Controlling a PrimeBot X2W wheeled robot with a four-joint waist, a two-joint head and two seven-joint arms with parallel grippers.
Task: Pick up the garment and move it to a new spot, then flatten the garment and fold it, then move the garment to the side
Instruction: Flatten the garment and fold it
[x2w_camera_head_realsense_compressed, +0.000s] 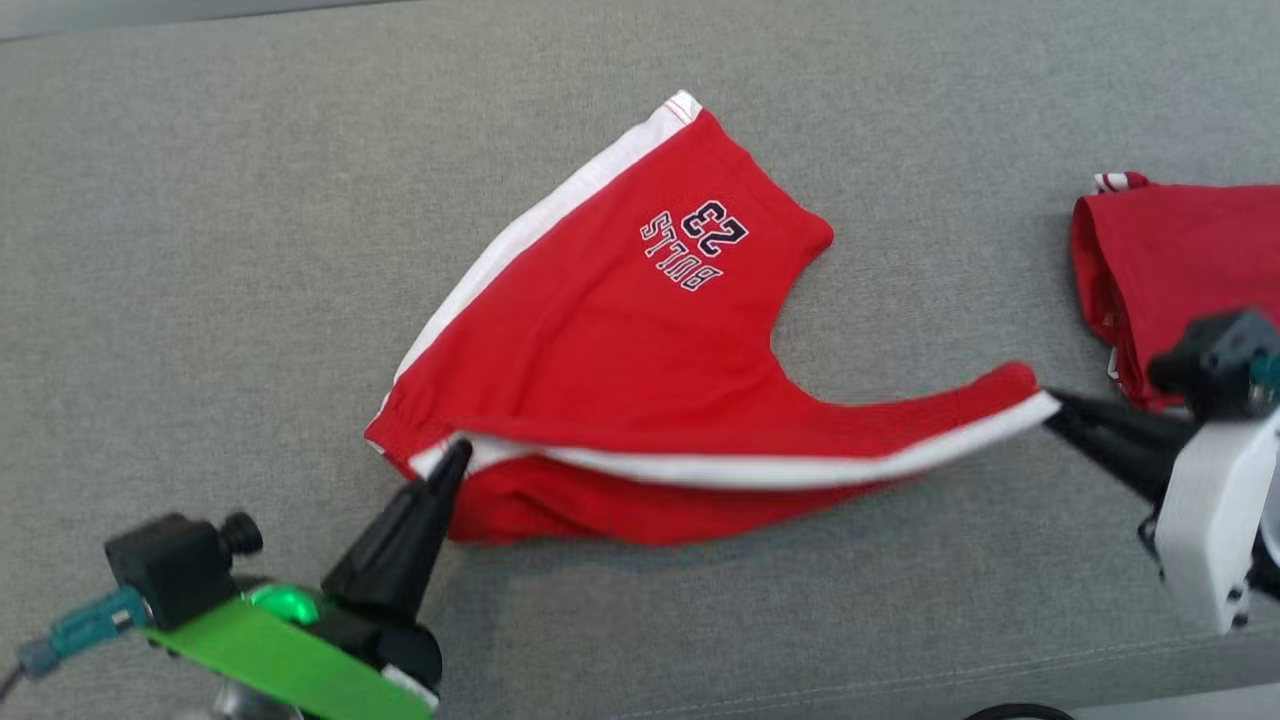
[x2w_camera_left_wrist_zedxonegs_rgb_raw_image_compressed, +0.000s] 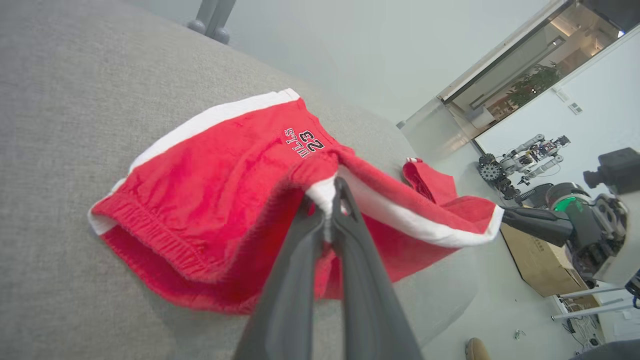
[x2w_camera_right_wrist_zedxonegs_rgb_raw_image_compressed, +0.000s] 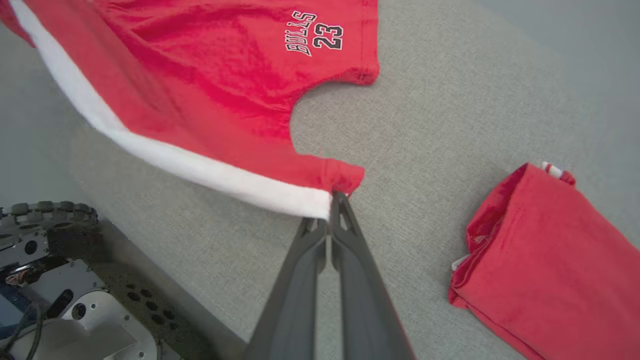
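At left, our left fingers (x2w_camera_head_realsense_compressed: 420, 520) are pressed together on the waistband end of the white stripe on the red shorts (x2w_camera_head_realsense_compressed: 620, 340). The shorts lie mid-way across the grey fabric surface (x2w_camera_head_realsense_compressed: 200, 250), near edge lifted taut, far leg flat. At right, our right fingers (x2w_camera_head_realsense_compressed: 1100, 425) pinch the leg-hem corner; a folded red garment (x2w_camera_head_realsense_compressed: 1180, 260) sits beyond. We judge flattening under way; fold and side move remain
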